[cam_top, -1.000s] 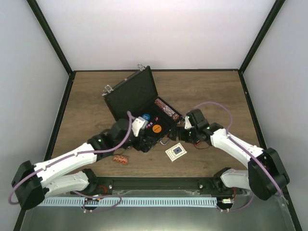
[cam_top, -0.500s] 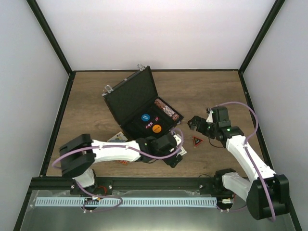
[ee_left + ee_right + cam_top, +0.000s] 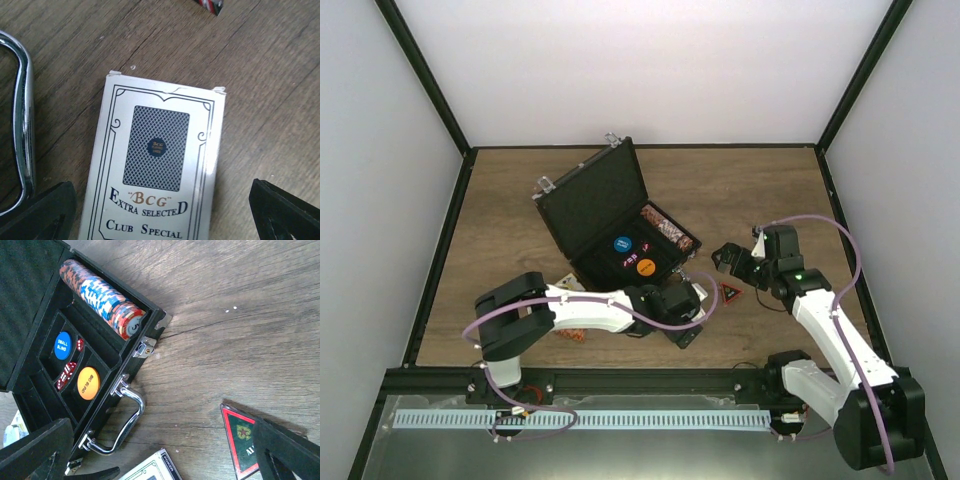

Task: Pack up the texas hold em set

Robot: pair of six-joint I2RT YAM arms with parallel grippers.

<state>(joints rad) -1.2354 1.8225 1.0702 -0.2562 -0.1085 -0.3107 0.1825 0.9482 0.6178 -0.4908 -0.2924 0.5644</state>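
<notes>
At the far left a loose chip stack (image 3: 572, 334) lies on the table, not yet packed. The black case (image 3: 590, 200) sits open beside it, with chips and discs already seated, so we can reach its compartments. Our left gripper (image 3: 687, 317) hangs over the card deck (image 3: 156, 150) just beside the handle (image 3: 22, 125), fingers spread wide to straddle it. Farthest right, our right gripper (image 3: 728, 257) hovers wide open and empty near the triangle (image 3: 239, 440).
</notes>
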